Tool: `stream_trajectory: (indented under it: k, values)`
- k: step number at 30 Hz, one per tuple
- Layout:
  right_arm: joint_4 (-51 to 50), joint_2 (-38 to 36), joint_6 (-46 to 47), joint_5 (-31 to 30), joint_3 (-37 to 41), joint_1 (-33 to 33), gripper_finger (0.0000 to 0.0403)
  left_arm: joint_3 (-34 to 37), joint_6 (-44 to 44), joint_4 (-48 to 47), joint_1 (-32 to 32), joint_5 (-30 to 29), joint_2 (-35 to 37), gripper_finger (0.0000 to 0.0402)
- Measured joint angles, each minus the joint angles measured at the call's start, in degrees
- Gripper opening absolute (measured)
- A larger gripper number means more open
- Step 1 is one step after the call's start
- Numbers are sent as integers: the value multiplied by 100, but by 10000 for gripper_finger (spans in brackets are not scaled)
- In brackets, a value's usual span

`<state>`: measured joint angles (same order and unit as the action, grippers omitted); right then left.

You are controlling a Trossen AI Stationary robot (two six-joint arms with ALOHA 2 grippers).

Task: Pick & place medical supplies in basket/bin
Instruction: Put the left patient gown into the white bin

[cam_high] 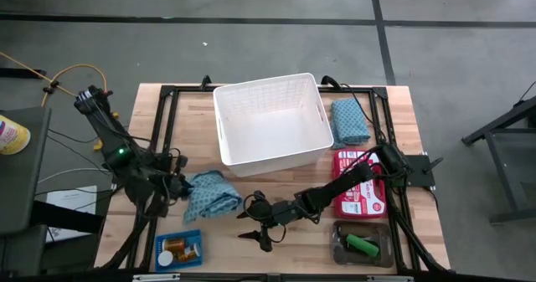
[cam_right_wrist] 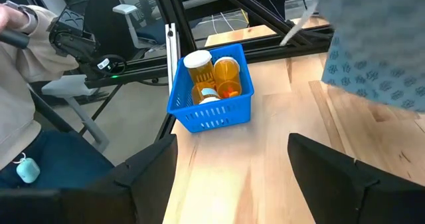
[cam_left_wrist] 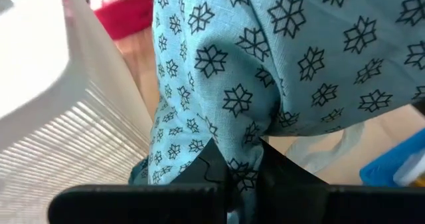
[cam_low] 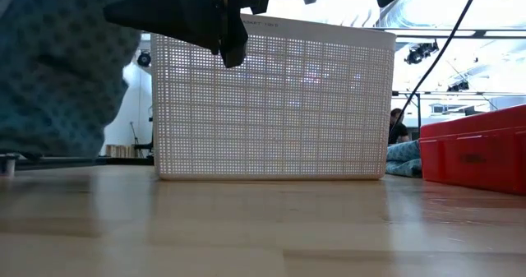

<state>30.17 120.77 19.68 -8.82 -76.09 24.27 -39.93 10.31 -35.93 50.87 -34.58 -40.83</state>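
My left gripper is at the table's left, shut on a teal patterned cloth that bunches out toward the table's middle. In the low view this cloth fills the left side. My right gripper hovers open near the front middle, with nothing between its fingers, and faces a small blue mesh tray of orange pill bottles. The white lattice basket stands at the far middle. A second teal cloth lies flat to its right. My left gripper pinches a bunched fold of the teal cloth between its two fingers; how many layers cannot be told. The fingers come from the table's left, slanting downward. The cloth billows out slack beyond them. Whether its lower part touches the table I cannot tell.
A red box lies right of centre. In front of it stands a grey see-through tray holding a green piece. The blue tray stands at the front left corner. Bare wood lies between basket and front edge. A person's sleeve shows beyond the table.
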Motion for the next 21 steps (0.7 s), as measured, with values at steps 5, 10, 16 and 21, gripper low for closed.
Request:
stream_trajectory:
  k: [5, 10, 16, 21]
  values:
    - [0, 0, 2, 0, 0, -2, 274, -382, -158, 0, 0, -168, 53, 12]
    - [0, 0, 0, 0, 0, -1, 274, -973, -534, 5, -21, -410, 50, 12]
    - [0, 0, 1, 0, 0, -1, 274, -1600, -1053, -8, -294, -528, 50, 12]
    - [0, 0, 2, 0, 0, 0, 274, -1951, -1433, -7, -666, -742, 50, 12]
